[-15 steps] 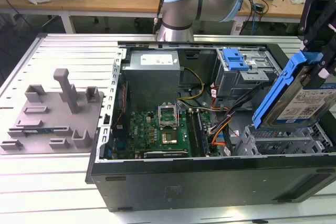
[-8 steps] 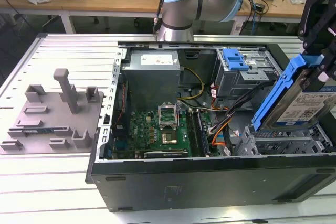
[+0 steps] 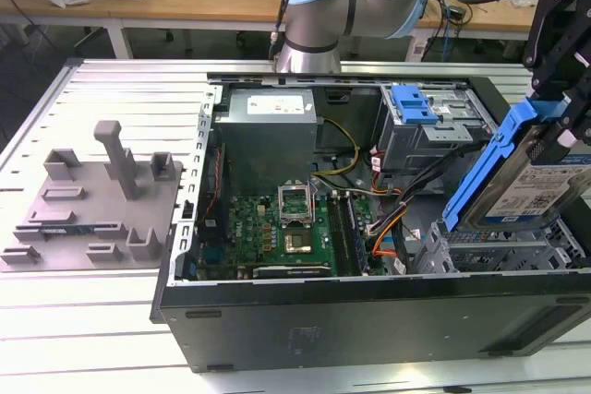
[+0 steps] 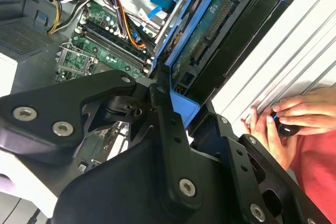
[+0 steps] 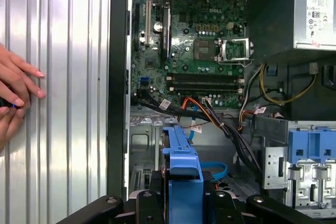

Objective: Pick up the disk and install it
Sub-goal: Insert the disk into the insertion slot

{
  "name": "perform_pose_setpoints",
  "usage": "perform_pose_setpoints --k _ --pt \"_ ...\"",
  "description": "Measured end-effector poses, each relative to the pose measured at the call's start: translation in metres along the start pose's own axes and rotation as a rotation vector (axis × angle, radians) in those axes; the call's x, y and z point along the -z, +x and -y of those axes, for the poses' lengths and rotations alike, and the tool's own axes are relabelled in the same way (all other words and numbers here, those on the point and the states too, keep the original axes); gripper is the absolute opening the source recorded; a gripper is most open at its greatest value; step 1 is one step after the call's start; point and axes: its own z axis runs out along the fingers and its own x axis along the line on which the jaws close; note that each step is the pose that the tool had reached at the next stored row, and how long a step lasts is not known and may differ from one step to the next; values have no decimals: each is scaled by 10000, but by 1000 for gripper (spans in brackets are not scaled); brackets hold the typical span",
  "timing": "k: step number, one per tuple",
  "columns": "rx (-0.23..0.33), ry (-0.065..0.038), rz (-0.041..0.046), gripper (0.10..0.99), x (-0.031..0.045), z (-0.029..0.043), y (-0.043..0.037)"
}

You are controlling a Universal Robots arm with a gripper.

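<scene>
We see the disk (image 3: 526,186) up in the air over the drive cage (image 3: 489,251), at the exterior view's right end of the open PC case (image 3: 323,320). Its long axis tilts steeply: low end toward the cage, label facing the exterior cam. The gripper (image 3: 559,136) is clamped on its blue rail frame (image 5: 184,174), prob. near the top end. The wrist hangs above, pointing down into the case.

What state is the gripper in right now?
Gripper: closed on the flat silver metal disk with its blue plastic rail frame, held tilted over the open black computer case.
</scene>
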Motion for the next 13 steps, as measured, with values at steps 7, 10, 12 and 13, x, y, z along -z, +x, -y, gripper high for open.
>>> perform_pose_setpoints --k 7,10,12,13 --pt "-231 17 2 365 -18 3 1" --pt "-270 21 4 365 -29 3 1" --pt "-270 21 3 365 -35 1 2" --pt "-261 21 2 365 -36 0 1"
